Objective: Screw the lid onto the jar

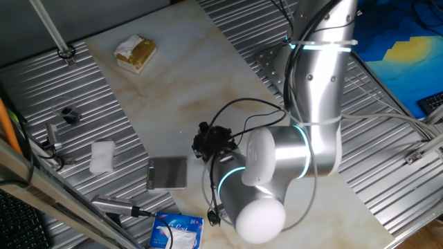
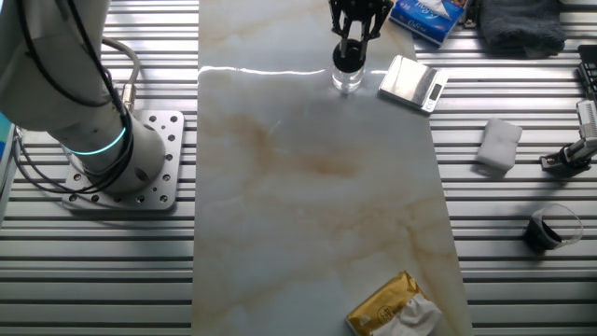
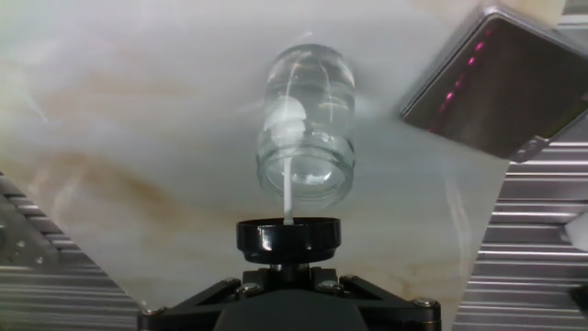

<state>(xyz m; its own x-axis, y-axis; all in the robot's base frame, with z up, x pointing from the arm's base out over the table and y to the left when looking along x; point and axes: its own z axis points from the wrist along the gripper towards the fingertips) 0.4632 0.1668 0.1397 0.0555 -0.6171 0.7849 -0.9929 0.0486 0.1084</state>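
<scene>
Nearest the hand-view lens: black two-finger gripper (image 3: 289, 276), clenched on the small round black lid (image 3: 288, 235), open underside turned toward the jar's mouth so the threads can meet. From the lid's centre, a short white stem (image 3: 288, 191) reaching ahead into the mouth of the small clear glass jar (image 3: 308, 119) — probably why the lid is lined up on the jar's axis rather than off to one side. Lid just short of the rim, not yet seated; no sign of threads engaged. To the right, lying flat just beside the jar: small digital scale with a metal top (image 3: 501, 83), with a reddish glow along its edge, apart from the glass and out of the gripper's way.

In the other fixed view, jar (image 2: 346, 77) upright on the pale marbled board (image 2: 317, 187), near its far edge, gripper (image 2: 353, 28) directly above. Next, by judgement: lower, then rotate while keeping the axis plumb, since the light, unclamped jar could turn or tip.
</scene>
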